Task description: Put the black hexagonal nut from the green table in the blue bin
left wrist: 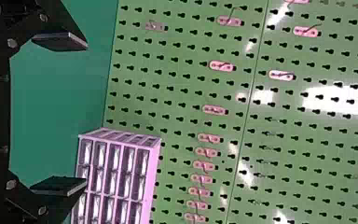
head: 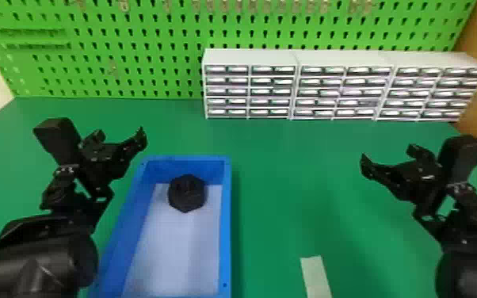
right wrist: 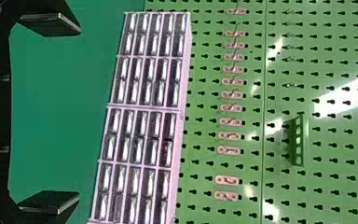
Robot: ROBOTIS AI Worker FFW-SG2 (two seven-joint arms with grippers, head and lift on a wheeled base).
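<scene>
Item one: my left pincer [head: 121, 134], which I am seeing in the head view near the far left corner of the bin. It is standing wide; in its own wrist view, the left pincer [left wrist: 86, 115] is holding its two flat black fingers well apart and facing the green pegboard [head: 130, 35].

Item two: my right pincer [head: 387, 152], waiting over to the right, well apart from the bin. It is also standing wide, its fingers parted in the right wrist view.

Item three: one black hexagonal nut [head: 187, 194]. It is lying inside the blue bin [head: 227, 230], on the pale bottom, near the far end.

Item four: the blue bin itself, sitting on the green worktop [head: 289, 178] between my two arms, nearer the left one, and running out of the head view at the bottom edge.

Item five: one pale strip [head: 315, 277], lying on the worktop to the right of the bin.

Item six: white drawer cabinets [head: 249, 57], three in number, standing side by side at the back of the worktop.

Item seven: the pegboard, rising behind the cabinets and carrying small hooks; in the right wrist view I am also seeing a green bracket [right wrist: 297, 142] on it.
</scene>
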